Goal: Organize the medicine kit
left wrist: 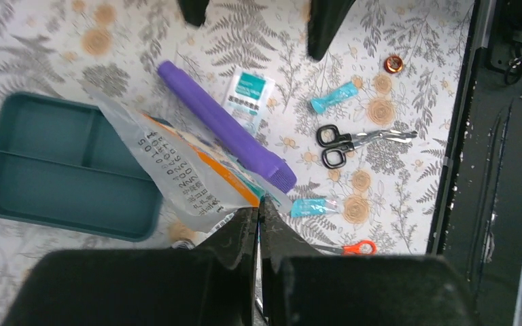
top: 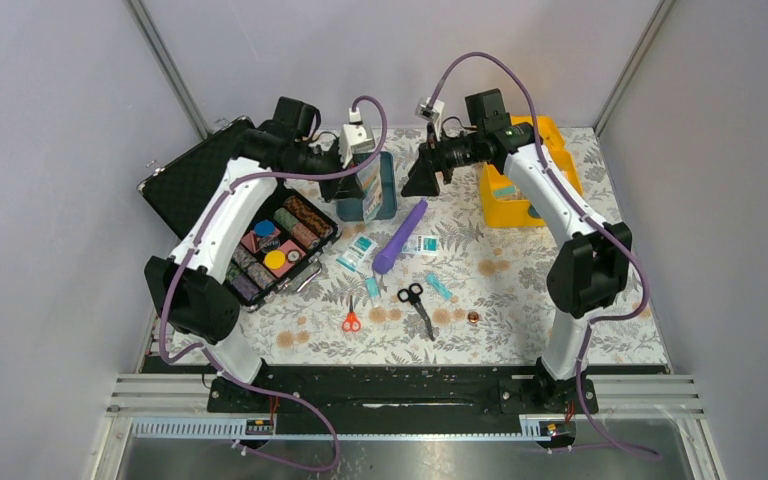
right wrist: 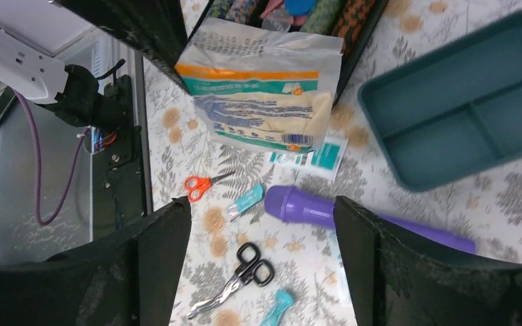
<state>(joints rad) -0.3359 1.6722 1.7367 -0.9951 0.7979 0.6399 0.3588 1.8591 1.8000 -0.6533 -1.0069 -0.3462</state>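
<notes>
Left gripper (left wrist: 258, 207) pinches one packet (left wrist: 177, 176); right gripper (right wrist: 262, 204) gapes near one purple tube (right wrist: 306, 209), two scissors: black pair (right wrist: 243, 272), orange pair (right wrist: 199, 185).

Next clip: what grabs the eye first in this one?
The left end effector pinches a printed plastic packet, held up near the teal tray at the back middle. The right end effector hangs open opposite it, beside the yellow case at the back right. An open black case of colourful rolls sits on the left.
</notes>
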